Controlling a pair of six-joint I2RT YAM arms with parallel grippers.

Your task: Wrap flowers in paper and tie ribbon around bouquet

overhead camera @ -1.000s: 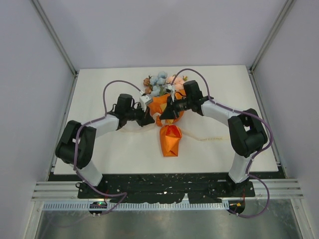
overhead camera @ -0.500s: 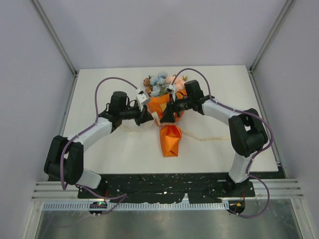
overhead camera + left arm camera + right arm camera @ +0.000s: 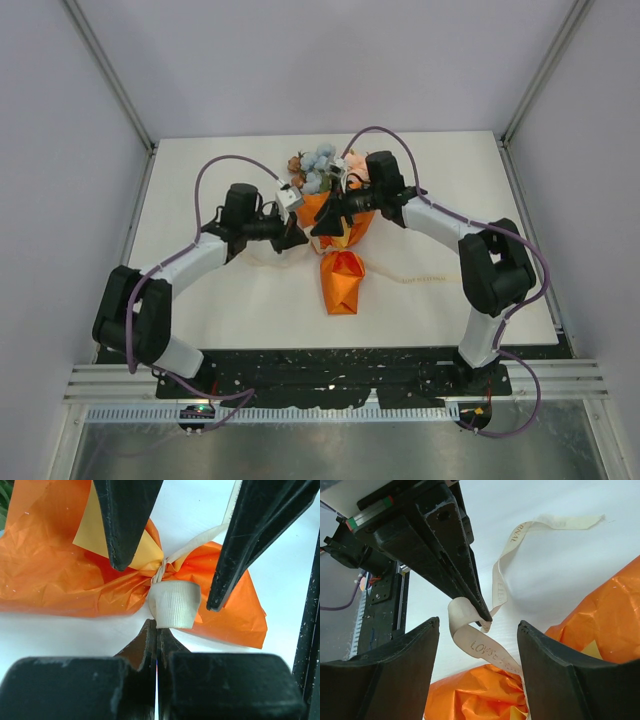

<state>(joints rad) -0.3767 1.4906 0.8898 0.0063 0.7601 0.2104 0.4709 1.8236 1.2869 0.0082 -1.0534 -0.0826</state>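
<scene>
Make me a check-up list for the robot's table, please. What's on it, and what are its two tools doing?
Surface: white table.
Job's things: flowers sit in orange paper. A cream ribbon cinches the paper's neck, and its ends trail across the table.
Clutter: nothing seen.
Tools: left tool is shut on a ribbon loop. Right tool is open, with one finger on either side of the knot.
Cables: purple cables arch above the table.
Surroundings: plain grey walls.
</scene>
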